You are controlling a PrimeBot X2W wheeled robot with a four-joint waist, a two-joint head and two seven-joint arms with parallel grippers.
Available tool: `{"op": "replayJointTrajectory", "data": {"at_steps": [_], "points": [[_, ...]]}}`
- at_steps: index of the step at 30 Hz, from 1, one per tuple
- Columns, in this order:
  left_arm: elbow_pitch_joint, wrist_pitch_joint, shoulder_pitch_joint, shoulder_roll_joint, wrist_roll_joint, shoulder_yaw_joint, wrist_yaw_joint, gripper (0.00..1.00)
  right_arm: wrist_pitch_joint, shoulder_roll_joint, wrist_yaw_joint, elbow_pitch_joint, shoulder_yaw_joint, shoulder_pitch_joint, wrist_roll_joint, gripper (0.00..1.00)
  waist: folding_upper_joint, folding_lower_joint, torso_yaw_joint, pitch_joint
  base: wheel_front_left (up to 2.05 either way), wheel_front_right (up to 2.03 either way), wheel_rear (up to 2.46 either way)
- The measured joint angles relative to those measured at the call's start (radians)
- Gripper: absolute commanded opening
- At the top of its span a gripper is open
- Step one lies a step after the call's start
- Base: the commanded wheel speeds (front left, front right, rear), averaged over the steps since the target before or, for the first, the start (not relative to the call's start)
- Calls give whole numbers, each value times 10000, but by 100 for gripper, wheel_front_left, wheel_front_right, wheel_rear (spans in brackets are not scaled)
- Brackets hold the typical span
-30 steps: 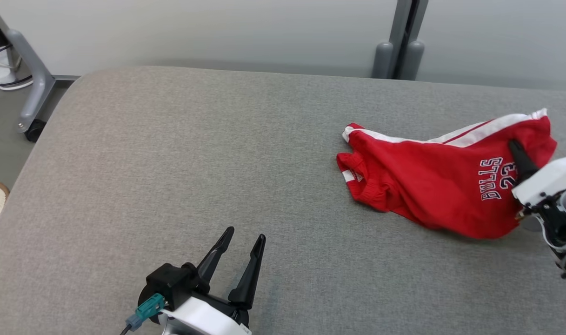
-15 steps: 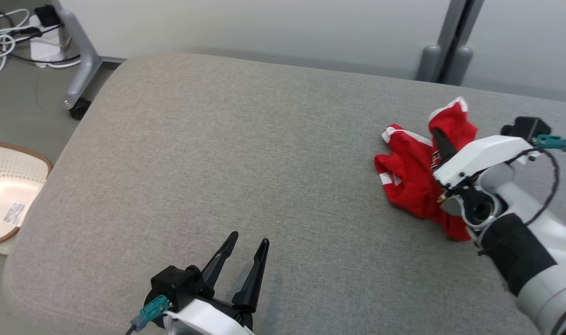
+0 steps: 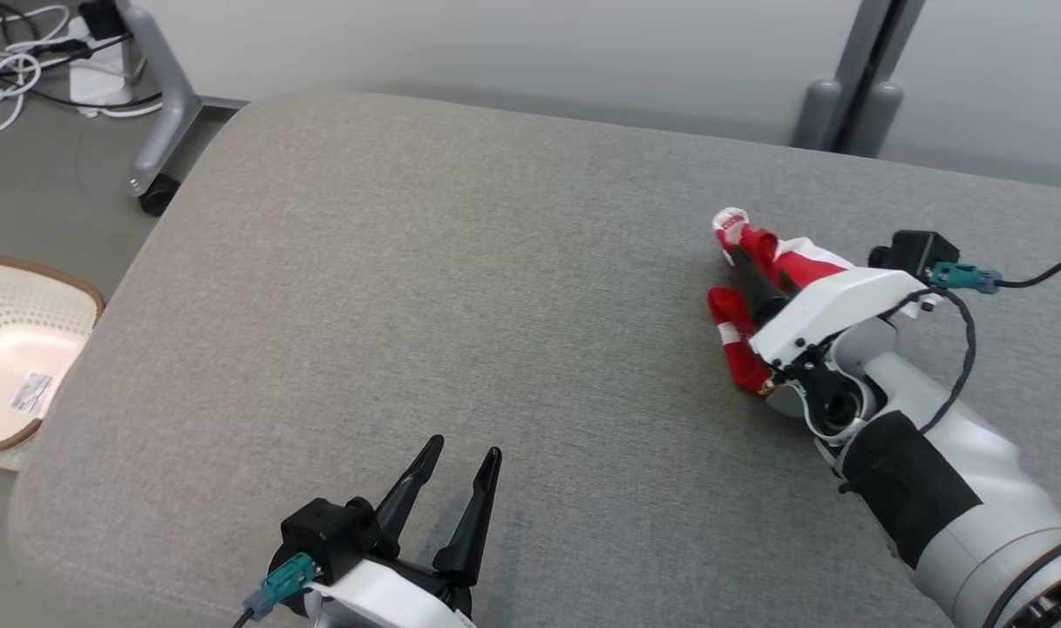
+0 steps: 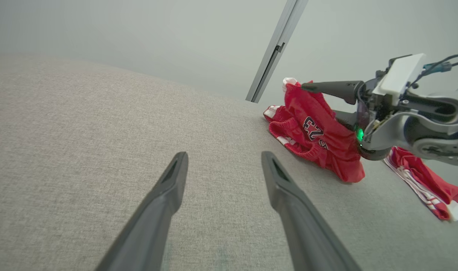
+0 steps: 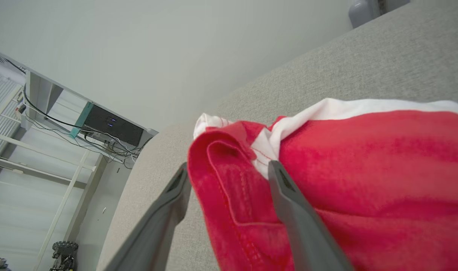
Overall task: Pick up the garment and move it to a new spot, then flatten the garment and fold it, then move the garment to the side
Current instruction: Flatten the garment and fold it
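- The grey padded surface (image 3: 408, 305) runs wide under both arms, bare cloth ahead of the left gripper (image 3: 463, 447) and across to the right one.
- The pale wall (image 3: 495, 44) stands beyond the fingertips. Two grey posts (image 3: 844, 113) rise just past the right gripper (image 5: 227, 169).
- More floor shows on the left than a second ago, but that is the head camera turning.
- The right arm has come well in over the surface. Its fingers stand wide apart with a fold of the garment (image 3: 729, 316) between them, pinched by neither as far as I can see.
- A second ago the red garment lay spread out with its lettering showing. Now it is a bunched heap, on the surface under the right fingers and draped against them.
- From the left wrist, more red and white cloth (image 4: 428, 180) lies behind the right wrist. I cannot tell if it is the same piece.
- The left gripper has kept its place, fingers spread and nothing in them, well apart from the garment.
- A white perforated basket (image 3: 16, 349) sits on the floor, off to the left gripper's left.
- Further ahead on that side are a wheeled frame leg (image 3: 159, 122) and a tangle of cables (image 3: 16, 52).
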Motion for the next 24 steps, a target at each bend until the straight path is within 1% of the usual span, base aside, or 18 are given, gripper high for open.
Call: {"op": "replayJointTrajectory", "data": {"at_steps": [4,7,9,12,15,18,20,21,24], "points": [[8,0,3,12,6,42,0,100,-167,-42,0,-851,128,124,-123,100,0,0,-298,-130,0,0,0],[0,0,29,38,19,148,0,100,-313,-290,0,-1787,190,347,-199,100,0,0,-569,-280,0,0,0],[-10,0,56,65,40,196,0,100,-474,-566,0,-2431,215,500,-215,100,0,0,-767,-397,0,0,0],[-15,0,234,84,54,255,0,100,-715,-1143,0,-3444,121,752,-221,100,0,0,-1055,-590,0,0,0],[-36,0,279,98,61,295,0,100,-968,-1854,2,-4332,-25,1026,-355,100,0,0,-1307,-802,0,0,0],[-44,0,476,104,63,334,0,100,-1149,-2692,0,-4943,-228,1332,-861,100,0,0,-1498,-1015,0,0,0],[-161,0,512,109,77,376,0,100,-1191,-3202,0,-5183,-506,1573,-1319,100,0,0,-1594,-1129,0,0,0],[-244,0,524,100,79,420,0,100,-1206,-3388,0,-5275,-844,1732,-1551,100,0,-1,-1627,-1173,0,0,0],[-502,0,649,88,109,642,0,100,-1233,-3831,2,-5741,-2280,2229,-2811,100,0,0,-1655,-1236,0,0,0]]}}
